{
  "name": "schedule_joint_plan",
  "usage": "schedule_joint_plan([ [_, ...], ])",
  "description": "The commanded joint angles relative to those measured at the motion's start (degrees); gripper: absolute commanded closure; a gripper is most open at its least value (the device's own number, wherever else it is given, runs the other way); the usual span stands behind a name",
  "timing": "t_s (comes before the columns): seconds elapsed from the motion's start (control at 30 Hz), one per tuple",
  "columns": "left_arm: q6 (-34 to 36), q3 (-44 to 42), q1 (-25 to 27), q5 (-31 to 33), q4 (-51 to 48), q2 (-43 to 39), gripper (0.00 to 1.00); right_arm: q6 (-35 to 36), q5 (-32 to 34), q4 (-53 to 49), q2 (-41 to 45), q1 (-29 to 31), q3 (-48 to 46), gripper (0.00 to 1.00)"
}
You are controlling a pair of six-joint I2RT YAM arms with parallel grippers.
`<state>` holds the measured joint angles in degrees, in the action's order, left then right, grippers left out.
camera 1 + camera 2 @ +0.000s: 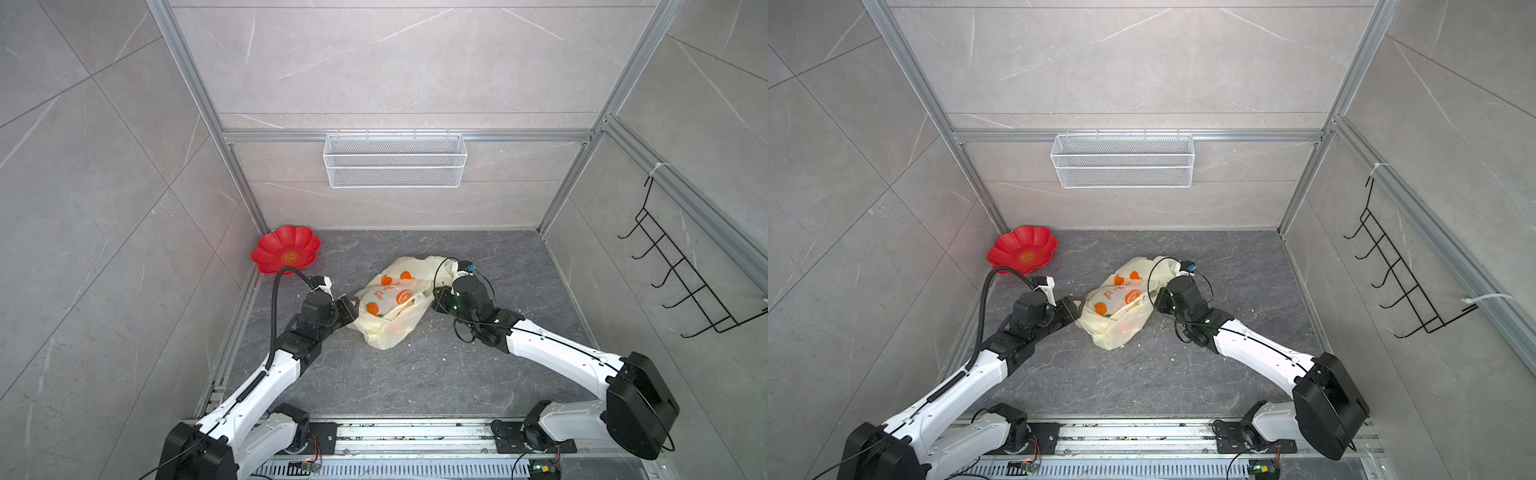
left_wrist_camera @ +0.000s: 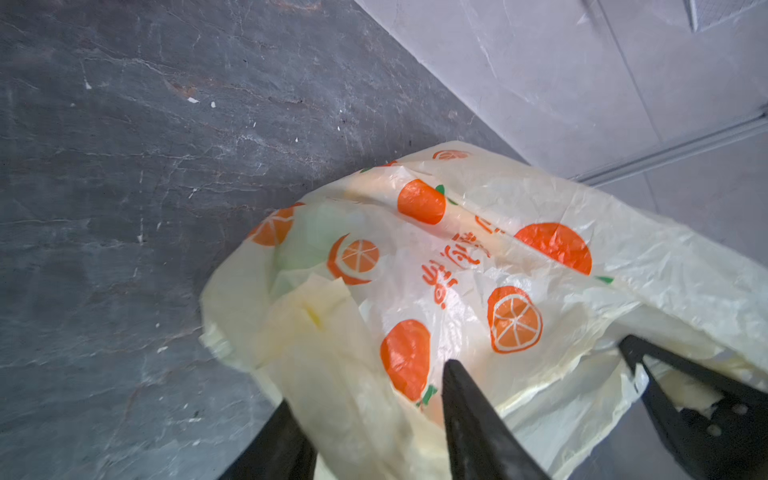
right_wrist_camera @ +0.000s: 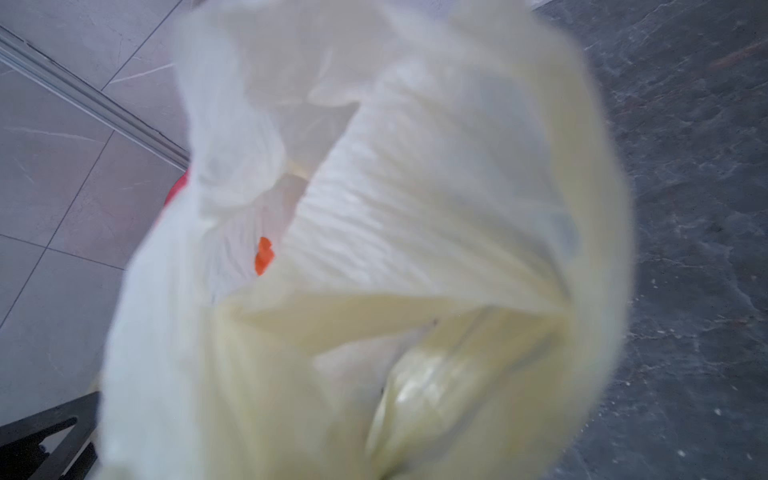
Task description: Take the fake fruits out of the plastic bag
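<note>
Nearest the lens runs a metal rail [image 1: 415,432] carrying both arm bases. Beyond it lies the desk [image 1: 415,374], a dark grey slab with pale stone veining and scattered white crumbs. Pale grey marble-look panels wall it in on three sides, edged with aluminium posts. A white mesh basket [image 1: 395,160] hangs on the back wall and a black wire hook rack [image 1: 681,270] on the right wall. A red flower-shaped plate [image 1: 286,249] sits in the far left corner of the desk.

The plastic bag [image 1: 390,316] lies crumpled near the middle of the desk in both top views. The fake fruits [image 2: 305,241] are inside it, showing only as dim green and yellow tints through the film.

The left hand [image 2: 540,351] is at the bag's left edge, its fingers [image 2: 461,415] apart with film lying between them. The right hand [image 1: 437,298] is at the bag's right edge, closed tight. Blurred film fills its wrist view, so whether it pinches the bag cannot be told.
</note>
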<state>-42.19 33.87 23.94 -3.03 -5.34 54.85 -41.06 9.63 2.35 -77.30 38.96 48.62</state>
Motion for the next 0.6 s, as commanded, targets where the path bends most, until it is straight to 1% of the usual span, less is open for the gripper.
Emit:
schedule_joint_plan([
  [0.0,8.2,2.6,2.5,0.2,-15.4,-9.4,0.41,1.8,-3.4,-0.3,-0.1,0.2,-1.7,1.0],
  [0.03,9.9,3.6,3.6,1.4,-19.6,-13.0,0.38,2.0,-4.2,0.0,-0.5,0.1,-2.1,1.0],
  [0.1,11.3,6.3,5.6,5.1,-25.6,-17.2,0.34,2.3,-5.5,0.4,-1.3,0.2,-2.7,1.0],
  [0.13,11.6,7.5,6.9,6.2,-26.4,-18.3,0.33,2.7,-6.2,0.9,-1.6,0.1,-3.0,1.0],
  [0.2,12.0,10.5,8.4,5.4,-25.6,-16.6,0.33,3.1,-7.3,1.6,-1.6,0.1,-3.6,1.0],
  [0.27,13.6,14.5,10.5,3.5,-23.8,-11.1,0.33,3.6,-7.8,1.9,-0.8,0.1,-3.9,1.0],
  [0.3,15.4,17.1,12.7,3.6,-22.5,-7.5,0.33,4.0,-8.3,2.2,-0.1,0.2,-4.1,1.0],
  [0.4,21.8,24.8,21.1,9.0,-20.5,3.9,0.32,5.2,-9.6,2.7,2.1,0.2,-4.8,1.0],
  [0.47,24.0,30.5,23.5,10.6,-21.7,11.4,0.31,5.6,-10.2,2.9,3.3,0.2,-5.3,1.0],
  [0.5,24.8,32.3,23.8,9.4,-21.0,14.8,0.26,5.6,-10.4,2.9,3.9,0.2,-5.5,1.0],
  [0.57,26.0,34.6,23.8,8.6,-19.9,20.2,0.24,5.7,-10.3,3.5,5.1,0.2,-6.5,1.0],
])
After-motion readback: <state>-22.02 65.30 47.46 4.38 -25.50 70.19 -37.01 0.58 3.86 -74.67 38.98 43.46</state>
